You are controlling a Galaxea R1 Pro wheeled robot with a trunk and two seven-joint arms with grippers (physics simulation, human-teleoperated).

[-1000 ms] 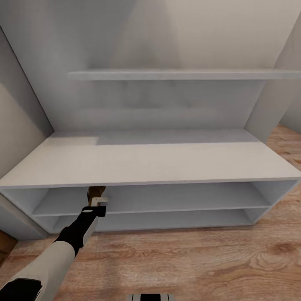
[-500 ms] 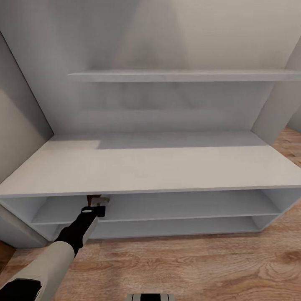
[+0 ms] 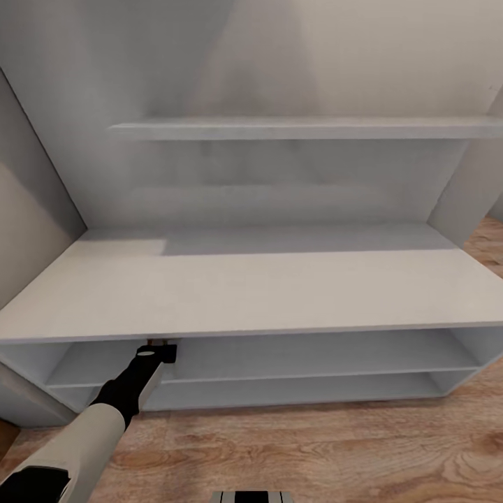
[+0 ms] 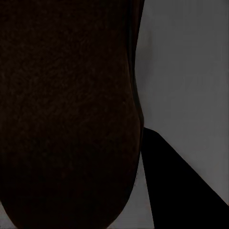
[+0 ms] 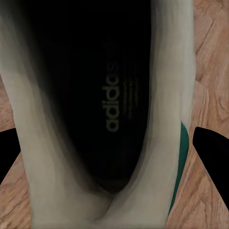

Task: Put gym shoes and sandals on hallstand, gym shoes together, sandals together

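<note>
The corridor floor (image 3: 335, 447) of wood-grain planks lies nearest, in front of the hallstand (image 3: 251, 293). The left arm (image 3: 105, 419) reaches from the floor side toward the hallstand's upper open shelf (image 3: 314, 353), and the left tool (image 3: 159, 347) sits just under the front edge of the hallstand's counter top, near the hallstand's left end. Only a sliver of brown shows at its tip from the head view. The left wrist view has a dark brown sandal (image 4: 67, 114) very close against the camera, with grey hallstand surface beside it and one black finger (image 4: 181, 186) alongside; whether the left tool is clamped on the sandal I cannot tell. In the right wrist view a gym shoe (image 5: 105, 114), white with a green stripe and a dark printed insole, sits between the two black fingertips (image 5: 212, 148) over the floor planks; the right tool grips this shoe. Above the hallstand's counter top, a long wall shelf (image 3: 300, 128) spans the back wall.
</note>
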